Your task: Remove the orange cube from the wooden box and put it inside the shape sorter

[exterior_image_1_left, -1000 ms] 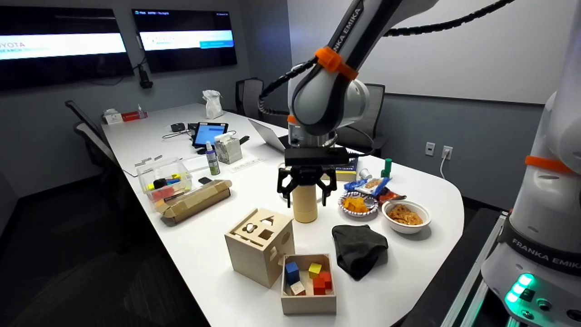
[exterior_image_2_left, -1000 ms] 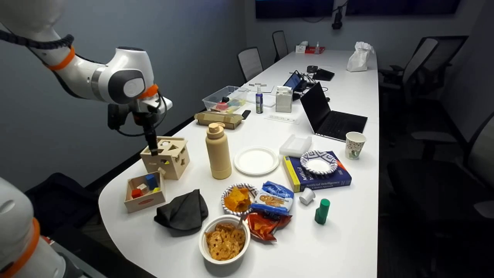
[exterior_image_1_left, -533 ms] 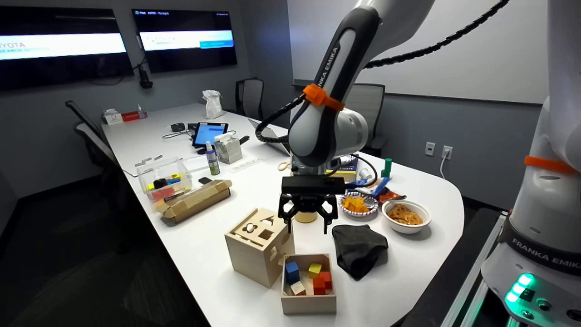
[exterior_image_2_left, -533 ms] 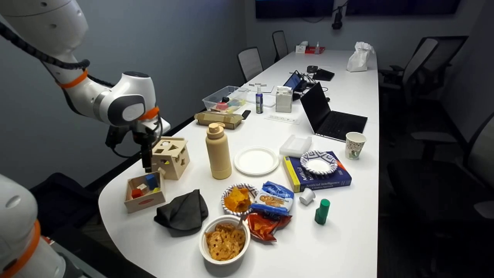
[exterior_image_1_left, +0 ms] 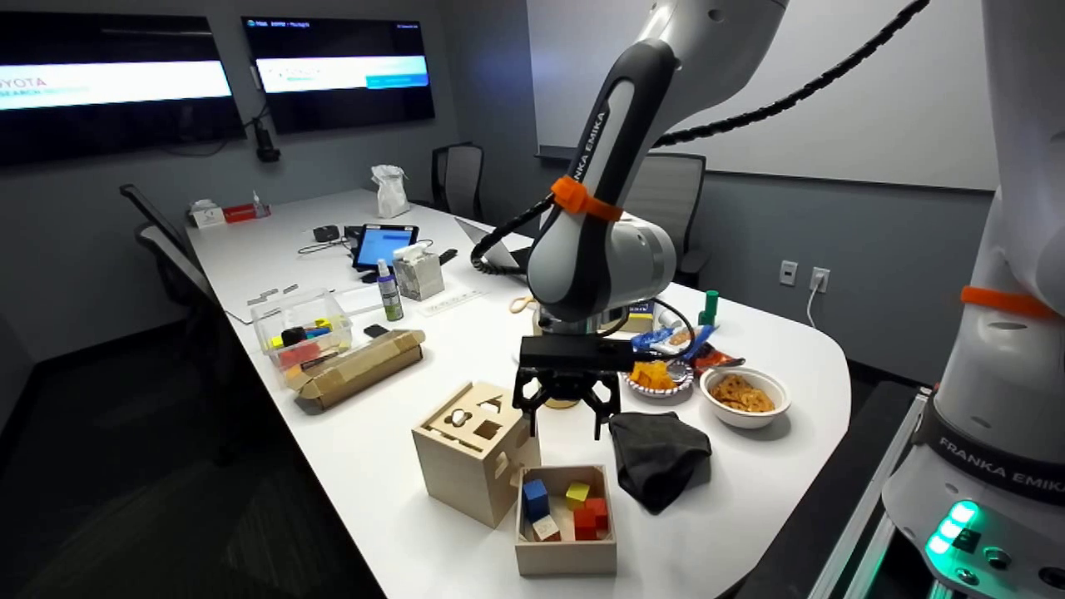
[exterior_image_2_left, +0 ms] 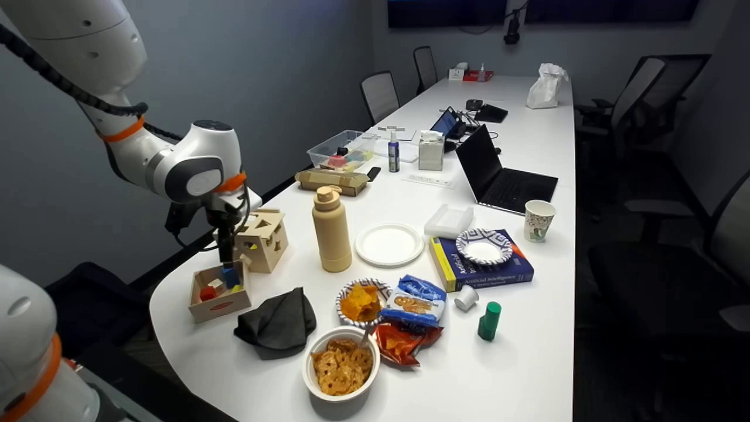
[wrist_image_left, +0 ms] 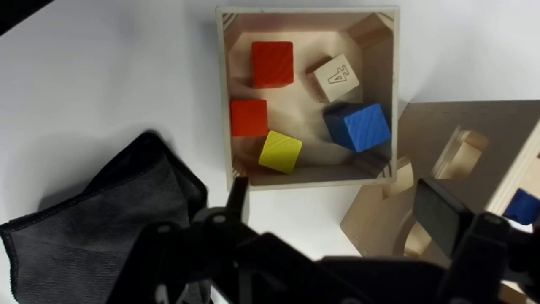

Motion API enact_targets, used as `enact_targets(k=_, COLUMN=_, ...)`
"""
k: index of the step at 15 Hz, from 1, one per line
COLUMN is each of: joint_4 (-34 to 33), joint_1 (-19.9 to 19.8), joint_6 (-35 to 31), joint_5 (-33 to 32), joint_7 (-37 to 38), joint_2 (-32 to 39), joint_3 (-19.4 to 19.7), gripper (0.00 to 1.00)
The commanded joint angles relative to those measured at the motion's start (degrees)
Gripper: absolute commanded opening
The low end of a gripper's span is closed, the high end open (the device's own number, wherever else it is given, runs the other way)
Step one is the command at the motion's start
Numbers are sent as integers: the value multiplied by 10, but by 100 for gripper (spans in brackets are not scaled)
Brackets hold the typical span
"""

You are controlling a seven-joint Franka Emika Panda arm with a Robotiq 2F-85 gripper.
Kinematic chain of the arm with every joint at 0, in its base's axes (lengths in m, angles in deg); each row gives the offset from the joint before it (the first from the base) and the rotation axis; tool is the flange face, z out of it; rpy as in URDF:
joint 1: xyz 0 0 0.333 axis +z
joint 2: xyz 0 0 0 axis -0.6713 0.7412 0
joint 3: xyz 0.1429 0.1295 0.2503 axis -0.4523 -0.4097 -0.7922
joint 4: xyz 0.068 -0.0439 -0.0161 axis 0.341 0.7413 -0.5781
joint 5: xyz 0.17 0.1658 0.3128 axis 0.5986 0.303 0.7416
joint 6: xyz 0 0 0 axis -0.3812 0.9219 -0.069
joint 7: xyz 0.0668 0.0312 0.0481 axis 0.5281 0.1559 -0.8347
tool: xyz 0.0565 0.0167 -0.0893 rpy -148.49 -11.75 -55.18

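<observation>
The wooden box (exterior_image_1_left: 566, 559) (exterior_image_2_left: 225, 308) (wrist_image_left: 312, 184) holds several blocks. Two are reddish: an orange-red cube (wrist_image_left: 249, 118) (exterior_image_1_left: 597, 509) against a wall beside the yellow block, and a red block (wrist_image_left: 272, 64) (exterior_image_1_left: 585, 524). The orange-red one is likely the orange cube, but the colours are too close to be sure. The shape sorter (exterior_image_1_left: 462, 474) (exterior_image_2_left: 258, 252) (wrist_image_left: 422, 122) stands beside the box, holes on top. My gripper (exterior_image_1_left: 566, 428) (exterior_image_2_left: 226, 261) (wrist_image_left: 337, 202) is open and empty, above and slightly behind the box, one finger near the sorter.
A yellow block (wrist_image_left: 280, 152), a blue block (wrist_image_left: 366, 126) and a pale block (wrist_image_left: 337, 78) share the box. A black cloth (exterior_image_1_left: 660, 457) lies next to it. A tan bottle (exterior_image_2_left: 332, 234), a plate (exterior_image_2_left: 389, 245) and snack bowls (exterior_image_2_left: 341, 395) stand further along the table.
My gripper has come down and moved from above the shape sorter's side toward the wooden box, mostly in the first half second. It stays open. The blocks, box and sorter have not moved.
</observation>
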Motion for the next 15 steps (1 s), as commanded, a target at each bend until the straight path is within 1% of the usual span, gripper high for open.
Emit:
enact_targets(k=1, joint_4=-11, joint_1=12, joint_6=15, joint_5=3, joint_7=-2, joint_2=11, joint_3=9, gripper=100)
enact_targets(k=7, joint_4=-8, joint_1=25, joint_6=1, joint_5=17, joint_7=-7, joint_2=49, joint_3=-5, gripper=100)
enact_targets(k=11, joint_4=-18, joint_1=22, joint_6=-3, joint_5=25, joint_7=-16, joint_2=75, joint_3=-17, gripper=100)
enact_targets(k=15, joint_4=-36, joint_1=27, joint_6=8, joint_5=15, joint_7=-13, joint_2=95, joint_3=-13, gripper=100)
